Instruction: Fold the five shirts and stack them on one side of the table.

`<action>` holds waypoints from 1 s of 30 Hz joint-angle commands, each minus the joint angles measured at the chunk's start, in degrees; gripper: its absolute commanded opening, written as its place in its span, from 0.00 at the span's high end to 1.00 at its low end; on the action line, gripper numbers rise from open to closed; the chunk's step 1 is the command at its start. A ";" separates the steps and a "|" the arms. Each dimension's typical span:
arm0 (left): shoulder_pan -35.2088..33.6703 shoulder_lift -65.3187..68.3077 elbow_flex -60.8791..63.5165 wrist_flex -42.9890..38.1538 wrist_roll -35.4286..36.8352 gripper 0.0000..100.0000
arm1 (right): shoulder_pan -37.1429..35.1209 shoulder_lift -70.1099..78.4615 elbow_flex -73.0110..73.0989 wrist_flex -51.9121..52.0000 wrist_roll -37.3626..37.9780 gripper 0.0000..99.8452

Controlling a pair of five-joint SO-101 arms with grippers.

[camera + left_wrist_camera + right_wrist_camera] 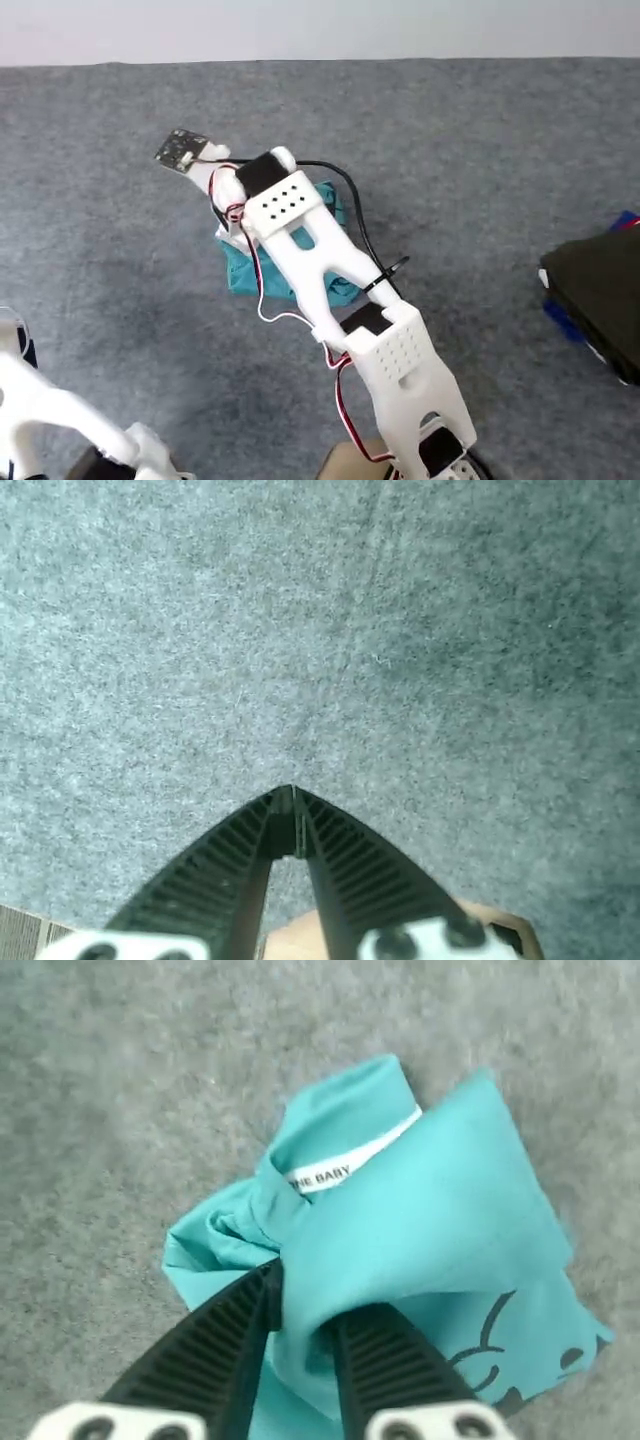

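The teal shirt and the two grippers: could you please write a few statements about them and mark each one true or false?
1. The right gripper is shut on the teal shirt. True.
2. The left gripper also holds a shirt. False: it is shut on nothing, above the bare grey table cover.
3. The teal shirt lies flat and neatly folded. False: it is bunched up, with its collar label showing.
4. A dark pile sits at the right edge of the high view, apart from the teal shirt. True.
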 commanded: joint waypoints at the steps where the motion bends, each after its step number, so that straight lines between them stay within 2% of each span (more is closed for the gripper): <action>1: 0.44 -1.58 -1.98 -0.35 -0.35 0.99 | -1.10 -0.84 -2.81 -1.36 1.05 0.82; 3: 0.44 -1.49 -1.98 -0.35 -0.35 0.99 | -1.01 -1.01 -2.99 -1.36 1.05 0.77; 11: 0.53 -1.49 -1.98 -2.02 -0.35 0.99 | 1.36 -0.84 -7.65 4.35 1.23 0.77; 19: 0.62 -1.67 -1.98 -2.02 -0.35 0.99 | 10.95 -0.57 -12.57 13.76 1.41 0.77; 26: 6.59 -1.93 -2.15 -1.67 -0.09 0.99 | 16.13 -0.48 -11.52 15.34 1.67 0.92; 30: 9.49 -1.93 -2.24 -1.67 1.76 0.99 | 15.60 -0.48 -7.47 15.08 4.13 0.94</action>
